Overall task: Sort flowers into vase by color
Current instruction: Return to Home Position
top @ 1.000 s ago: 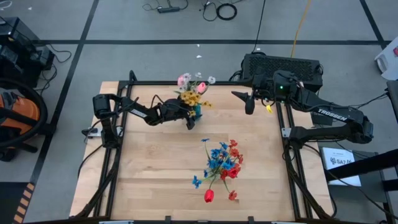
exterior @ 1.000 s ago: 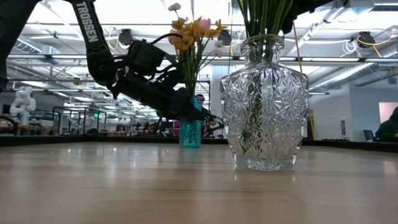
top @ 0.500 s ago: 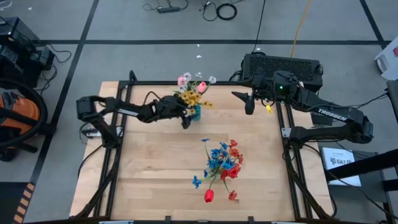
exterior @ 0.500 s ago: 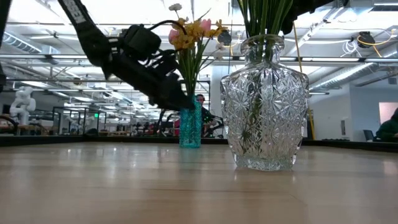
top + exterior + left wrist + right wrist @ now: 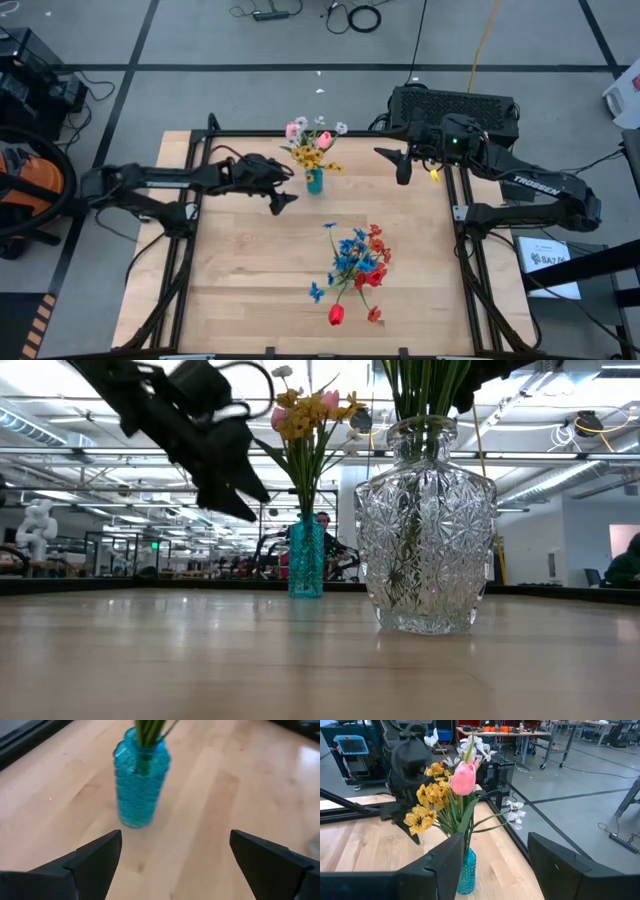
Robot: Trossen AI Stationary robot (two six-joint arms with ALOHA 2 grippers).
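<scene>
A slim blue glass vase (image 5: 315, 181) stands near the table's far edge, holding yellow, pink and white flowers (image 5: 311, 142); it also shows in the left wrist view (image 5: 139, 779) and the right wrist view (image 5: 466, 872). A cut-glass clear vase (image 5: 428, 525) nearer the near edge holds blue and red flowers (image 5: 355, 265). My left gripper (image 5: 285, 197) is open, lifted, just left of the blue vase (image 5: 306, 559), touching nothing. My right gripper (image 5: 402, 168) hangs open over the far right corner.
Black frame rails (image 5: 465, 250) run along the table's left, right and far edges. Bare wood (image 5: 240, 270) lies left of the clear vase. A black box (image 5: 455, 105) sits beyond the far right corner.
My left gripper has drawn back from the blue vase toward the table's left edge and risen; it now tilts more steeply down. The blue vase stays upright where it was. The right arm has kept still.
</scene>
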